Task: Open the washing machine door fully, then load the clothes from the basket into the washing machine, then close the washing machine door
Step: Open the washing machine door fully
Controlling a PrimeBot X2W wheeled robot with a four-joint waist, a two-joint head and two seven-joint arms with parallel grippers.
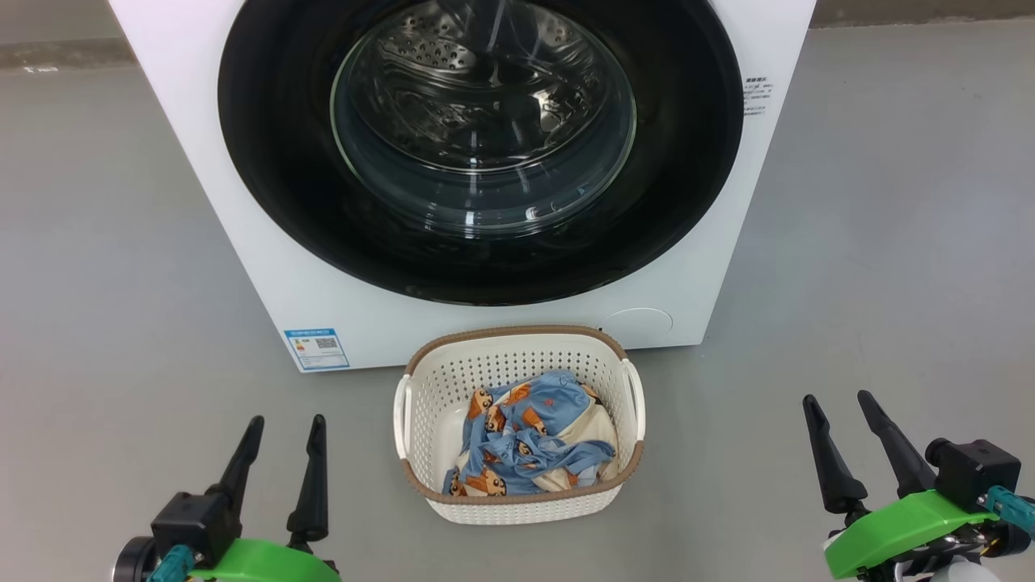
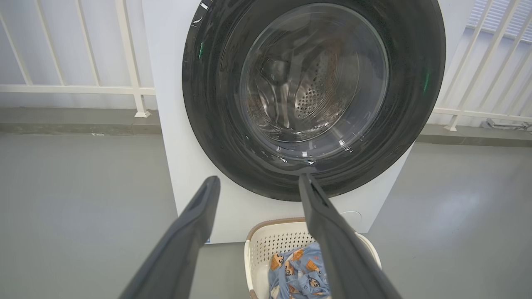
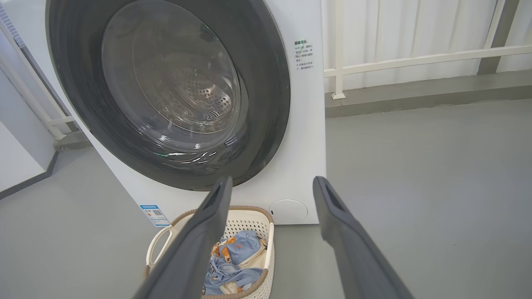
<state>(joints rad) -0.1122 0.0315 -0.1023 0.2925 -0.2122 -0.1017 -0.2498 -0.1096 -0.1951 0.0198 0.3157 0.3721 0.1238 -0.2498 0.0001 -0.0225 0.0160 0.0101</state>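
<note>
**Both grippers open and empty before the shut washer**

I am standing on a smooth grey floor (image 1: 889,242). My left gripper (image 1: 288,422) is hovering low at my left and my right gripper (image 1: 836,398) low at my right. Each is holding its two dark fingers (image 1: 311,477) spread wide apart, gripping and touching nothing.

Between them and a little farther on, the basket (image 1: 517,333) is sitting on the floor, with the clothes (image 1: 530,440) lying crumpled inside it, blue over cream. Just behind the basket the washing machine (image 1: 267,267) is standing. It is carrying a blue label sticker (image 1: 316,348) low on its front at my left and a round cap (image 1: 639,323) low at my right.

The washing machine door (image 1: 671,202) is sitting shut, flush against that front, and the perforated drum (image 1: 437,52) is showing through its glass. Beyond the machine a white railing (image 2: 83,88) is running above a low kerb (image 2: 75,122).

The head view's upper edge is cutting off the machine's top. In each wrist view my own fingers are covering part of the basket. The small print (image 1: 758,95) beside the door is too fine to read, and I cannot tell where the hinge is lying.
</note>
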